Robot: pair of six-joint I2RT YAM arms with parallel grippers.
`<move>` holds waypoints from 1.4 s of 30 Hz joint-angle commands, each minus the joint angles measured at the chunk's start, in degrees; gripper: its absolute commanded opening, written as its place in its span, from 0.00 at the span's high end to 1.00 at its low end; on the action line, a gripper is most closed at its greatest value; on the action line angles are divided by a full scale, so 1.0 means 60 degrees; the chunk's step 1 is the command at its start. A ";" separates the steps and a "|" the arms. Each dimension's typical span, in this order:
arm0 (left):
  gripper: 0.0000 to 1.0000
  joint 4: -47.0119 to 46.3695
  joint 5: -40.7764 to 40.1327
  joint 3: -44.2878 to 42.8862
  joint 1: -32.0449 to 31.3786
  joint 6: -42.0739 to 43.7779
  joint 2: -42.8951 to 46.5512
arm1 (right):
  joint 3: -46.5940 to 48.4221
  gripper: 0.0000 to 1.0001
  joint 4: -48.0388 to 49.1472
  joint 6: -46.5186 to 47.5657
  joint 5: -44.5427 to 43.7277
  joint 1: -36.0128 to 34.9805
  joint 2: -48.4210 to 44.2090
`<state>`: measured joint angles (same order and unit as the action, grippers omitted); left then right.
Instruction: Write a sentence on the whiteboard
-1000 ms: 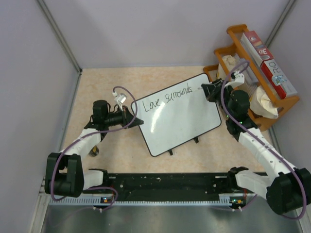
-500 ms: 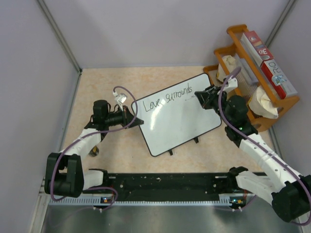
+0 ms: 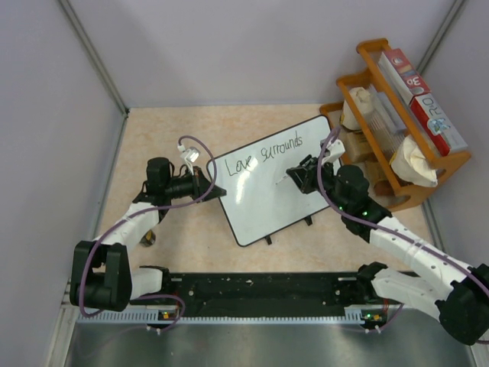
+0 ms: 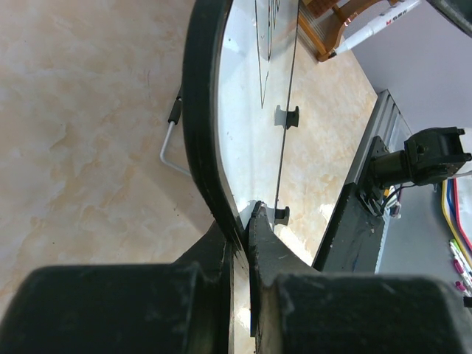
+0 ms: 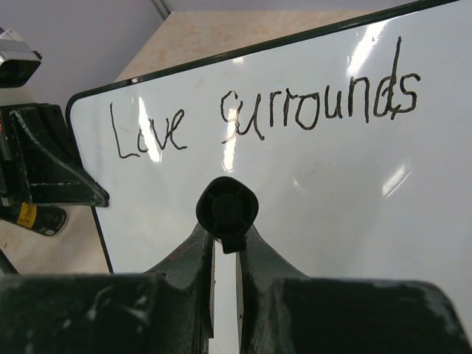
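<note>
The whiteboard [image 3: 263, 206] lies tilted on the tan table, with "Love surrounds" [image 3: 267, 151] written in black along its far edge. My left gripper [image 3: 212, 189] is shut on the board's left edge, and the black frame [image 4: 198, 110] is pinched between its fingers [image 4: 265, 243]. My right gripper [image 3: 299, 174] hovers over the middle of the board, below the word "surrounds" [image 5: 321, 103]. It is shut on a marker [image 5: 227, 210], whose black end shows between the fingers. The white marker barrel [image 4: 376, 26] shows in the left wrist view. The tip is hidden.
A wooden rack [image 3: 405, 115] with boxes and pale bundles stands at the back right, close behind the right arm. A black rail [image 3: 260, 290] runs along the near edge. Grey walls close in the left, back and right sides.
My right gripper with the marker has moved from the board's far right corner leftward and nearer, to the board's middle below the writing. The left gripper and the board have not moved.
</note>
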<state>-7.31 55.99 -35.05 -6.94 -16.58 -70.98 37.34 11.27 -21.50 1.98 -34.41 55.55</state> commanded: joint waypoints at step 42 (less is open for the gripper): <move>1.00 0.0471 -0.1436 0.0129 -0.0308 0.2558 -0.0240 | 0.1701 1.00 0.2502 0.0140 -0.0652 -0.2101 0.3222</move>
<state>-7.25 55.51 -35.38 -7.44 -16.53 -71.02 45.19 24.25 -20.80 0.12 -46.13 74.83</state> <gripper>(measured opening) 0.061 0.080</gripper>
